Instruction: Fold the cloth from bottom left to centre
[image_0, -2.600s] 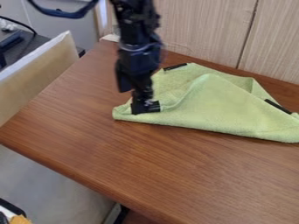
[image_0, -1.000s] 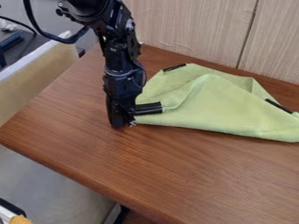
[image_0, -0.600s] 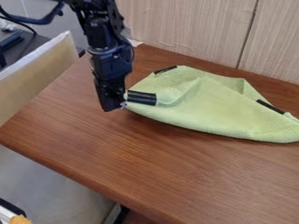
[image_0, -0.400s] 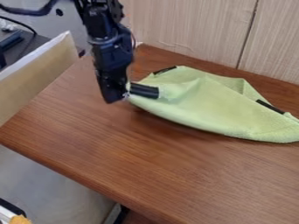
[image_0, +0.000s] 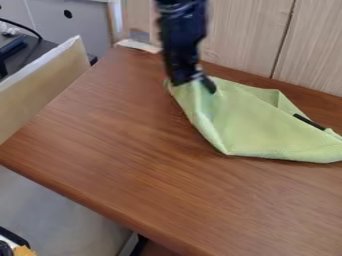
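Wood-panel wall at the back, pale and fine-grained, with a dark upright seam; brown table butts up to it, beige board off the left edge. Cloth is near the table's back edge, right part. My pincer is clamped on its left end, close to that back edge.

Change: I bring the left end up off the wood and back toward the wall, a bit rightward too. Near edge, a long low curve a moment ago, now climbs steeply from a blunt front point to my grip. Black strip that stuck out beside me is out of sight. For the task: fold is under way, I'd guess about half done; the end is raised but short of the cloth's middle. Next needs a carry rightward, then lower and let go. Risk: it drops at the back, or drags the rest along.

Cloth is light green, soft, thin, slightly fuzzy, creased under the pincer, roughly a lopsided wedge. Dark flat strip on its right part. Table has smooth streaky grain, slight sheen.
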